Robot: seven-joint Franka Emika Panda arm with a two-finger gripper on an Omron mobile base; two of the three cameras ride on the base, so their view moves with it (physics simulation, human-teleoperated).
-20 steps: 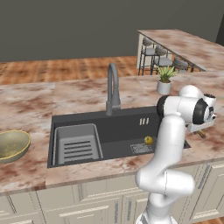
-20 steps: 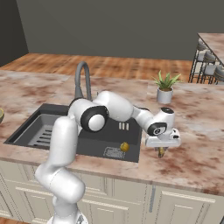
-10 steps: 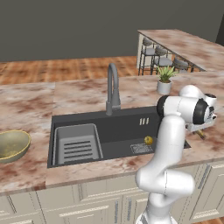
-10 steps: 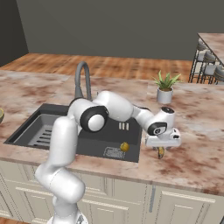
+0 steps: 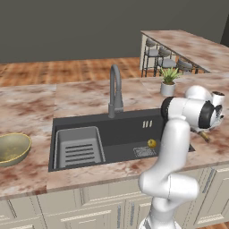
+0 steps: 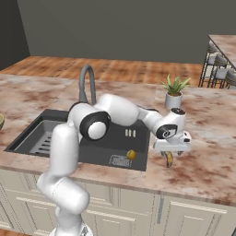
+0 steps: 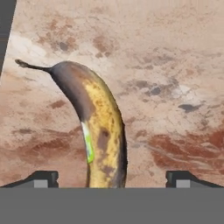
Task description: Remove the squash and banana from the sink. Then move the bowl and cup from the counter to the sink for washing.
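I have the gripper [image 7: 112, 177] spread wide over the marble surface [image 6: 212, 161] to the right of the sink [image 6: 99, 152], its two dark fingertips [image 7: 41, 178] standing well apart on either side of the banana [image 7: 98, 131] and not touching it. The banana lies on the surface just beside the sink's right edge (a small green sticker shows on its peel, but I can read no writing on it). From the right base view I see it poking out below the gripper. The squash [image 5: 152, 143] sits in the sink near the basin's front right, next to the drain plate. The bowl [image 5: 12, 149] rests on the surface left of the sink. A potted plant [image 6: 174, 93] stands behind the sink's right end, and the faucet [image 5: 115, 91] rises at the back.
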